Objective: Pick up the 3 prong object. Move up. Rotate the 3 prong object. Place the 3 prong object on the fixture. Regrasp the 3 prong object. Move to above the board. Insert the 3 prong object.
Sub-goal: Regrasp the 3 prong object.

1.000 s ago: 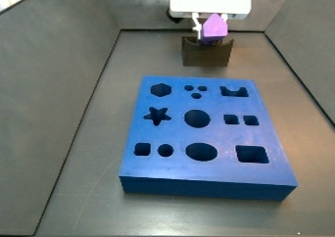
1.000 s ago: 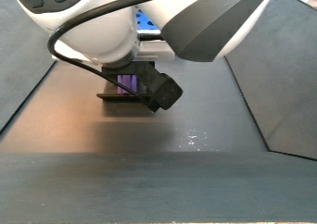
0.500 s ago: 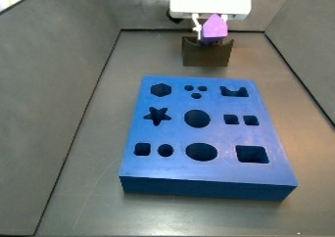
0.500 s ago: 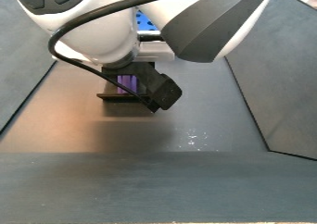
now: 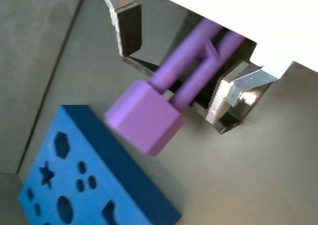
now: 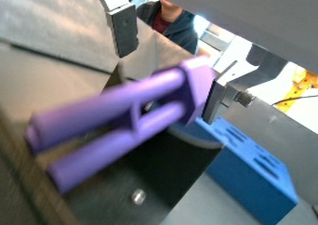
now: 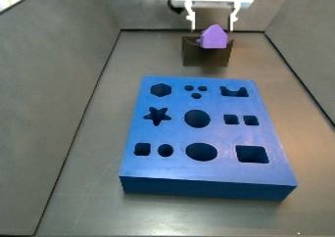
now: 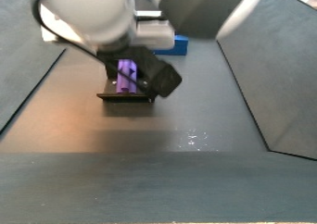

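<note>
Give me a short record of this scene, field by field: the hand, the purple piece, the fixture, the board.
hand: the hand is above the fixture at the far end of the floor, apart from the piece in a side view
hand state: fingers spread to either side of the piece in both wrist views; open
3 prong object: light-purple 3 prong object rests on the fixture
fixture: dark fixture beyond the board's far edge
board: blue board with dark cut-outs, nothing inserted
</note>
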### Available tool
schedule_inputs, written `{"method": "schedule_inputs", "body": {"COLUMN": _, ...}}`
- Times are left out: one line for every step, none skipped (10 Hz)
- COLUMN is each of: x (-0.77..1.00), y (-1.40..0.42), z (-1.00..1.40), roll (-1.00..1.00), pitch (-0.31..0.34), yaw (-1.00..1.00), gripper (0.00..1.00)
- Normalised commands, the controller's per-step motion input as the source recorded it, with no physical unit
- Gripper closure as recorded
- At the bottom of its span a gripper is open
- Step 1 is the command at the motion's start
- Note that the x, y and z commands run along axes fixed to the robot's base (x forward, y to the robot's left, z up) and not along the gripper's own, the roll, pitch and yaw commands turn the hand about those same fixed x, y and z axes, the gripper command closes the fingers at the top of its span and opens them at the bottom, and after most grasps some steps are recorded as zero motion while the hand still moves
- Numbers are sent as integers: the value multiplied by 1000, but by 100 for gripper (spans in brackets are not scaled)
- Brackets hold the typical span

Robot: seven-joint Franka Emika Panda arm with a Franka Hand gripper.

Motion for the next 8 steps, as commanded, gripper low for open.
{"method": "schedule_inputs", "body": {"x": -42, "y": -5, "z": 1000, "roll": 41, "pitch": -11, "yaw": 58, "gripper": 0}}
{"method": "schedule_inputs", "body": {"x": -46, "y": -3, "z": 976, "roll": 21, "pitch": -5, "yaw": 55, "gripper": 0}}
{"method": "schedule_inputs", "body": {"x": -47, "y": -1, "z": 724, "roll": 3, "pitch": 1, "yaw": 47, "gripper": 0}}
{"method": "schedule_inputs", "body": {"x": -42, "y": 1, "z": 532, "roll": -8, "pitch": 4, "yaw": 43, "gripper": 0}}
{"method": "schedule_inputs", "body": {"x": -40, "y": 3, "z": 274, "roll": -14, "pitch": 3, "yaw": 37, "gripper": 0}}
{"method": "schedule_inputs", "body": {"x": -11, "y": -1000, "z": 951, "roll": 1000, "pitch": 60, "yaw": 26, "gripper": 0}}
{"method": "schedule_inputs", "body": {"x": -5, "y": -1000, "z": 862, "roll": 1000, "pitch": 60, "yaw": 26, "gripper": 0}}
{"method": "schedule_inputs", "body": {"x": -17, "y": -1000, "z": 850, "roll": 1000, "pitch": 57, "yaw": 26, "gripper": 0}}
